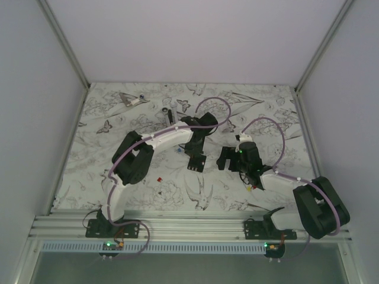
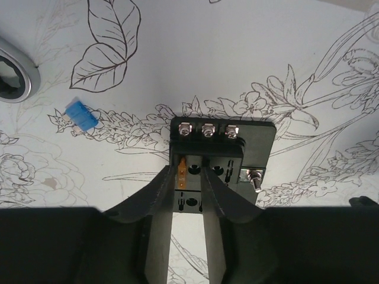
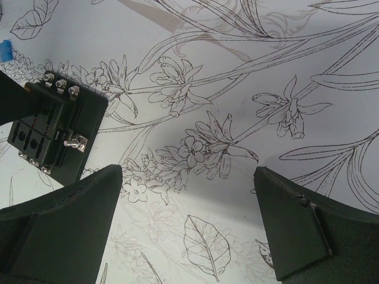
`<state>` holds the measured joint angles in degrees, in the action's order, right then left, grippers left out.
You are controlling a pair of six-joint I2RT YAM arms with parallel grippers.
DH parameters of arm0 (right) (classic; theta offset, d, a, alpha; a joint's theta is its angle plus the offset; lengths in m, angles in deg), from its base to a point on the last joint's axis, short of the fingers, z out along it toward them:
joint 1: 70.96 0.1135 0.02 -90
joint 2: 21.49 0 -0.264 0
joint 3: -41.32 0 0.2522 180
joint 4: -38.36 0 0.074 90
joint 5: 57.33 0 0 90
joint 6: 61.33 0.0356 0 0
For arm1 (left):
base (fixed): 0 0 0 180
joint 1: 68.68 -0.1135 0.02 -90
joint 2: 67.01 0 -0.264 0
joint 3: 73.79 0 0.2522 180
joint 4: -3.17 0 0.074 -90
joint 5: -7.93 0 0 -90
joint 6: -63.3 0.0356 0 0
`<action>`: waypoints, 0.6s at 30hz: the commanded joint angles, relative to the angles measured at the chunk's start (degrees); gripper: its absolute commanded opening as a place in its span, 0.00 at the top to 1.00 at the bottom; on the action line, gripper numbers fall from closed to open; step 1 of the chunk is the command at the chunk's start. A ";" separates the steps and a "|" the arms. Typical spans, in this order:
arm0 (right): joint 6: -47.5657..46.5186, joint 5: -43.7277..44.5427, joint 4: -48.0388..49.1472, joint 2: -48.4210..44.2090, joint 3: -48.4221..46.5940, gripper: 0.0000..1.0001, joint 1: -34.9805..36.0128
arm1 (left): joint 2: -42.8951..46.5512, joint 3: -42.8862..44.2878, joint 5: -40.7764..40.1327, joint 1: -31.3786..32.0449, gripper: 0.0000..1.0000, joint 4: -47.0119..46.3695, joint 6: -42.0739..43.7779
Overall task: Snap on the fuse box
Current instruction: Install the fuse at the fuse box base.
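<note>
The fuse box (image 2: 256, 141) is a black squarish block lying on the flowered table cover, with three screws along its far edge and an orange fuse (image 2: 182, 171) seated in one slot. My left gripper (image 2: 192, 171) hangs right over it, jaws a narrow gap apart, the left fingertip beside the orange fuse and nothing clamped between them. From above, the fuse box (image 1: 196, 164) lies under the left gripper (image 1: 195, 158). The fuse box (image 3: 56, 133) sits to the left of my right gripper (image 3: 188, 177), which is wide open over bare cover.
A loose blue fuse (image 2: 80, 115) lies left of the box, and a red one (image 1: 159, 177) nearer the arm bases. A silver ring-shaped part (image 2: 13, 81) is at the far left. A metal bracket (image 1: 131, 99) lies at the back left. Small coloured fuses (image 1: 253, 188) sit by the right arm.
</note>
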<state>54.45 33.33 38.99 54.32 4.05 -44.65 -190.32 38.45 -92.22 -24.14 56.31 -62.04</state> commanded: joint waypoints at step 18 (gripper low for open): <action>-0.35 -1.15 1.31 -0.93 -0.97 0.00 -0.46 | 16.67 -12.63 1.15 0.48 0.51 -1.16 -0.83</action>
<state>54.43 33.14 38.99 54.30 4.05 -44.65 -179.19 30.71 -91.87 -23.31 55.65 -62.10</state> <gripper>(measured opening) 0.998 0.465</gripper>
